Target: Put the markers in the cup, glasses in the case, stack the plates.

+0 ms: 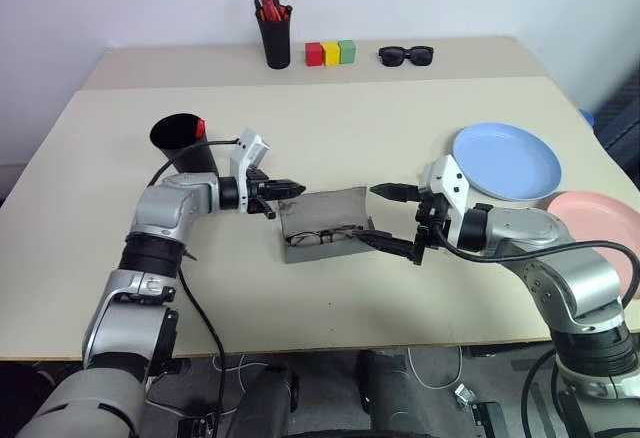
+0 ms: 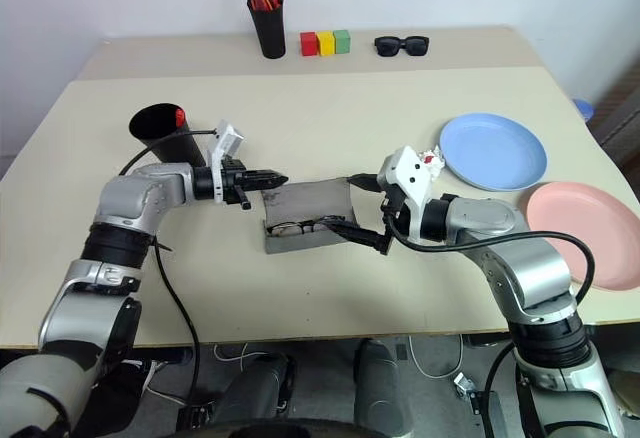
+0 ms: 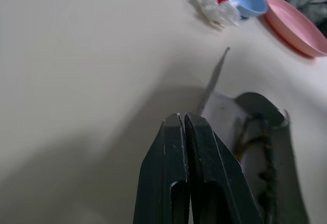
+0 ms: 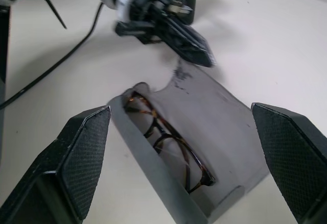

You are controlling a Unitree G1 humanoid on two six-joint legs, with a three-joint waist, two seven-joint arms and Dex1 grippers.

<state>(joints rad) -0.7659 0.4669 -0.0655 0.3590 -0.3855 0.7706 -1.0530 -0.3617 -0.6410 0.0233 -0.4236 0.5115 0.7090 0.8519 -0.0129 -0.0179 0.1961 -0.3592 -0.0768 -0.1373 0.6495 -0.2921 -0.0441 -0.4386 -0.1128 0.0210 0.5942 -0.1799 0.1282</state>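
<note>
The grey case (image 1: 326, 208) lies mid-table with its flap lid standing up. The glasses (image 4: 168, 142) rest inside its tray. My left gripper (image 1: 298, 189) is shut and empty, its tip at the flap's top left corner; whether it touches is unclear. My right gripper (image 1: 385, 218) is open, with one finger on each side of the case's right end. The black cup (image 1: 185, 143) stands behind my left wrist, with the red end of a marker (image 1: 200, 128) poking out. The blue plate (image 1: 507, 161) and the pink plate (image 1: 600, 228) lie side by side at the right, unstacked.
On the rear table stand a slim black pen cup with red-orange pens (image 1: 273, 28), three coloured blocks (image 1: 331, 53) and black sunglasses (image 1: 405, 55). A black cable (image 1: 190, 308) hangs from my left arm. The table's front edge runs just below both elbows.
</note>
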